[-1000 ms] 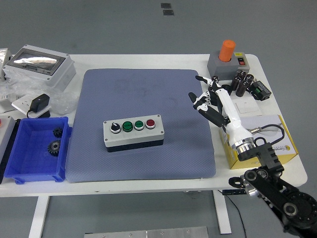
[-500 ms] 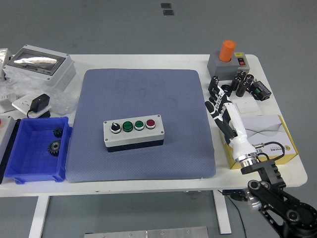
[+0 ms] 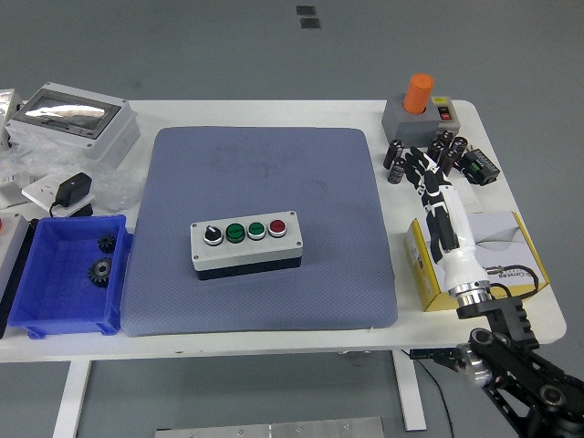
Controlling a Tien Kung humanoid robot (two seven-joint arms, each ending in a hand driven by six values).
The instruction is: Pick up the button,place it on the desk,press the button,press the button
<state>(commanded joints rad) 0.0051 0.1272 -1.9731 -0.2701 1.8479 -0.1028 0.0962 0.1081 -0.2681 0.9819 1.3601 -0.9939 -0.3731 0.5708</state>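
The grey button box (image 3: 245,248) sits on the blue-grey mat (image 3: 265,173), left of its middle. It carries a black knob, two green buttons and a red button (image 3: 276,227) in a row. My right hand (image 3: 429,178) hovers over the table right of the mat, fingers stretched out and holding nothing. It is well clear of the box. My left hand is out of view.
A blue bin (image 3: 66,274) with gears stands at the left, with a grey enclosure (image 3: 73,123) and a black adapter (image 3: 71,192) behind it. At the right are a yellow-white box (image 3: 511,260), small black cylinders (image 3: 445,151) and a grey switch with an orange cap (image 3: 419,105).
My right hand has drawn back to the right, off the mat's right edge and out over the bare table. Its fingers went from spread to stretched straight. The button box has not moved.
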